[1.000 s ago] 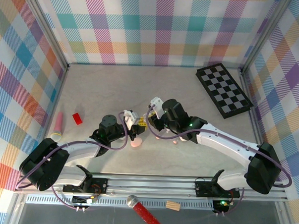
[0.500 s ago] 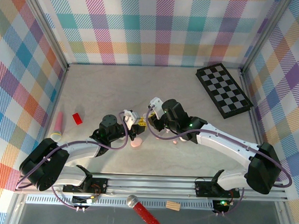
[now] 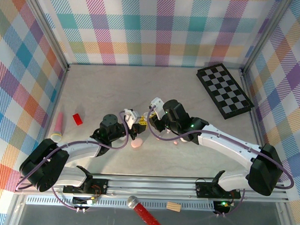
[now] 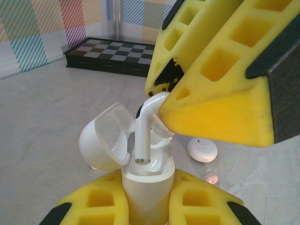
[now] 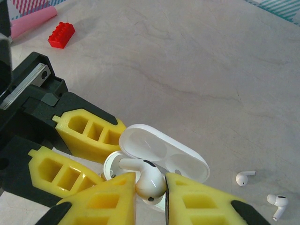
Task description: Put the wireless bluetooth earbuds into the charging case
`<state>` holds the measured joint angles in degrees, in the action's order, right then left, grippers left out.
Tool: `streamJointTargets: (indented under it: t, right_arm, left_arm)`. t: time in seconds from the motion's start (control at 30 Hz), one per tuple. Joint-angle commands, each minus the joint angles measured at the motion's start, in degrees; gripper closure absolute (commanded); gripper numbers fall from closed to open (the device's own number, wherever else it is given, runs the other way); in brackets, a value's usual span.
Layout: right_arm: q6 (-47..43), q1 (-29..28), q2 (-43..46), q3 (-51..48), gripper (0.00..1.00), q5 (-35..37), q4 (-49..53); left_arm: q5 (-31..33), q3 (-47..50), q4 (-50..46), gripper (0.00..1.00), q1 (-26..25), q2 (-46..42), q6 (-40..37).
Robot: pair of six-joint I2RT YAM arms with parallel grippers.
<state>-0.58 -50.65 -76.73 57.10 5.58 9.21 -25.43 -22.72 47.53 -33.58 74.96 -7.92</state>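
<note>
My left gripper (image 4: 147, 208) is shut on the body of a white charging case (image 4: 147, 187), held upright with its lid (image 4: 105, 136) flipped open. My right gripper (image 5: 150, 197) is shut on the head of a white earbud (image 5: 150, 180). Its stem (image 4: 143, 140) points down, with the tip at the mouth of a slot in the case. From above, the left gripper (image 3: 138, 124) and the right gripper (image 3: 150, 123) meet at mid-table. Two loose white earbuds (image 5: 244, 177) (image 5: 276, 202) lie on the table, and a pale pink bud (image 4: 211, 177) lies beyond the case.
A pink case (image 3: 136, 144) lies just in front of the grippers and a small white round case (image 4: 202, 149) sits to the right of the held one. A chessboard (image 3: 224, 90) lies at the back right. A red brick (image 3: 78, 119) and a pink tube (image 3: 58, 126) lie at the left.
</note>
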Motion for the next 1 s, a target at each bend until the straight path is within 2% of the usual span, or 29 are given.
streamJointTargets:
  t: [0.0, 0.63, 0.97]
  right_arm:
    - [-1.0, -0.3, -0.2, -0.3, 0.78, 0.3, 0.4]
    - [-3.2, -0.4, -1.6, 0.4, 0.78, -2.6, 1.6]
    - [-4.3, -0.7, -3.1, 1.3, 0.73, -5.0, 1.7]
  left_arm:
    - [-0.3, -1.6, 0.3, 1.0, 0.4, -0.1, 0.6]
    - [-1.4, -2.9, 0.9, 1.0, 0.4, 1.6, 1.3]
    - [-1.5, -2.2, 0.9, 1.0, 0.4, 0.7, 1.4]
